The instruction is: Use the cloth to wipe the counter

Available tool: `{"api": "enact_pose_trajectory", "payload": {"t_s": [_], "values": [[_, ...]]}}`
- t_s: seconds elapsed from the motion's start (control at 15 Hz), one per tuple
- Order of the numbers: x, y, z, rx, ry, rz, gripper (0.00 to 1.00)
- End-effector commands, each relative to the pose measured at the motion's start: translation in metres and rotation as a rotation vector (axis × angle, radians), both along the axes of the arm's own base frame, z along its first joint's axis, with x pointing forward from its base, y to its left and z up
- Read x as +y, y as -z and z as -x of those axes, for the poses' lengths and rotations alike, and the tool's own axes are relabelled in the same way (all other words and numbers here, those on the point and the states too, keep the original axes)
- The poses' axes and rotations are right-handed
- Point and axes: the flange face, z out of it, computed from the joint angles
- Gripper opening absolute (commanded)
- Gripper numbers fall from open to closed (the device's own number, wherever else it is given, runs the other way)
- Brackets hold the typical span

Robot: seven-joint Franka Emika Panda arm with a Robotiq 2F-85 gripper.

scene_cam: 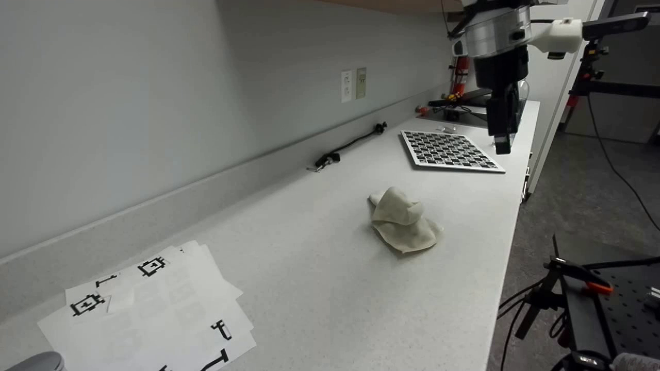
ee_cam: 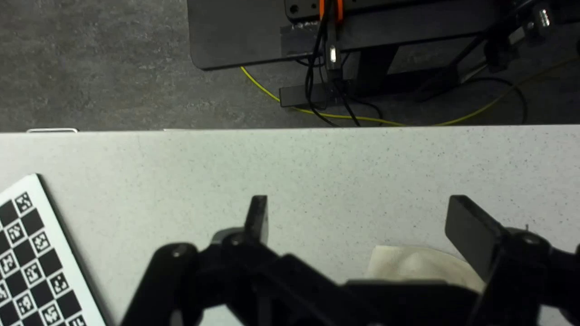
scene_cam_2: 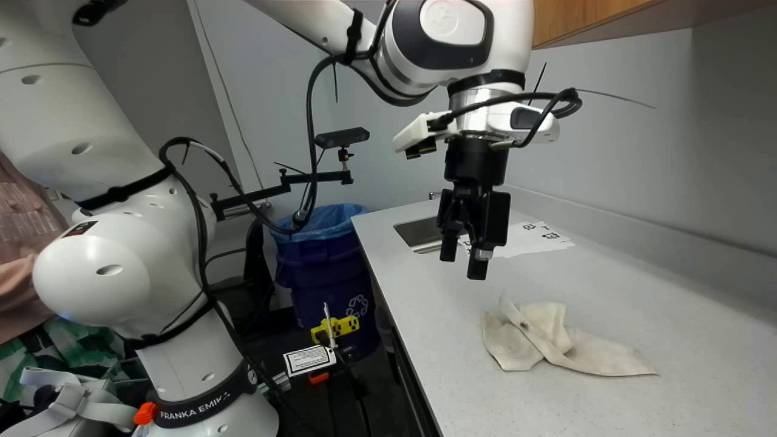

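Gripper (scene_cam_2: 463, 260) released, jaws spread wide and pointing down, well above the worktop (scene_cam: 319, 273). Cream cloth (scene_cam: 405, 221) crumpled on the worktop, lower than and apart from the gripper; partly hidden by it in wrist view. Cloth lies between checkered board (scene_cam: 448, 149) and overlapping printed sheets (scene_cam: 154, 314). Blue recycling bin (scene_cam_2: 322, 273) beside the worktop.

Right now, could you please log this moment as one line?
gripper: open, above counter | cloth: crumpled on counter, ungripped | wiping: not under way
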Motion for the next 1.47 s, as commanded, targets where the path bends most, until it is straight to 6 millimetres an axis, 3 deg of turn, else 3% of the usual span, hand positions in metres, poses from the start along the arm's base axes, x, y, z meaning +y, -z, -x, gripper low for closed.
{"api": "enact_pose_trajectory", "payload": {"t_s": [0.0, 0.4, 0.47, 1.0, 1.4], "values": [[0.030, 0.024, -0.021, -0.080, -0.073, -0.012, 1.00], [0.054, 0.051, -0.049, -0.191, -0.160, -0.024, 1.00], [0.051, 0.048, -0.042, -0.164, -0.148, -0.015, 1.00], [0.049, 0.057, -0.048, -0.172, -0.160, -0.001, 1.00], [0.059, 0.092, -0.077, -0.198, -0.192, -0.018, 1.00]]}}
